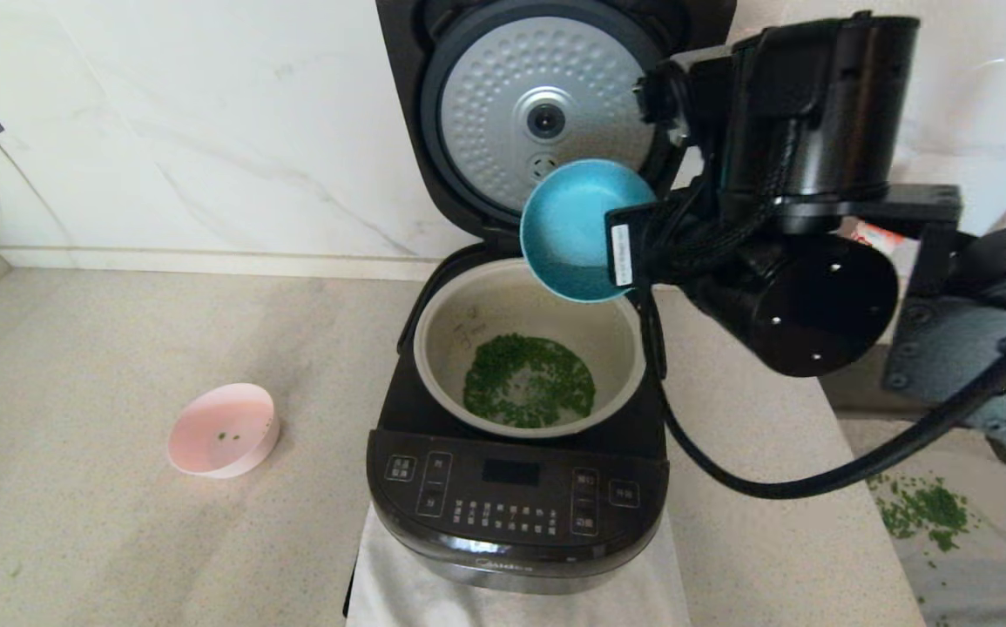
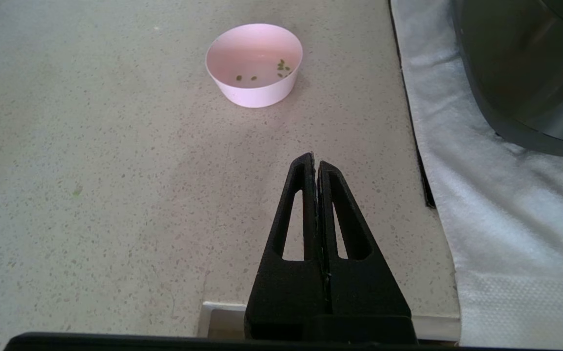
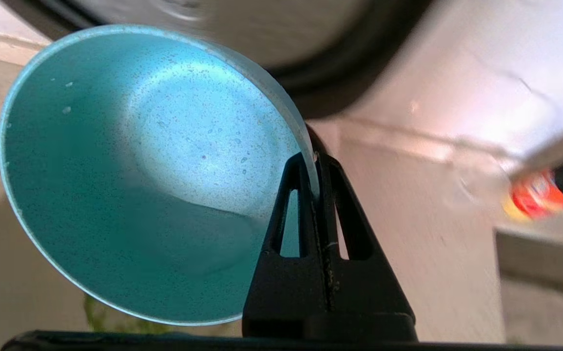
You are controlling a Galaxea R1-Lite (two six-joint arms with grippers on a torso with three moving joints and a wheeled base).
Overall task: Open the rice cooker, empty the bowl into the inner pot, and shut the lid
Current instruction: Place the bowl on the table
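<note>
Emptying is the step in hand, and it looks done: the right claw, clenched on the rim of a smooth teal bowl, holds it tipped and bare above the inner pot. That pale, round pot sits in the glossy black rice cooker on the speckled counter, green bits lying in it. Next, the bowl must be set aside of the cooker and the dimpled silver lid, upright behind the pot, swung down. The left claw idles clenched on nothing, left of the cooker.

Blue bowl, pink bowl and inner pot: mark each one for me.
blue bowl [image 1: 574,228], head view, on its inside face.
pink bowl [image 1: 222,428], head view, on its inner floor.
inner pot [image 1: 442,329], head view, on its bare inner wall, left of the greens.
</note>
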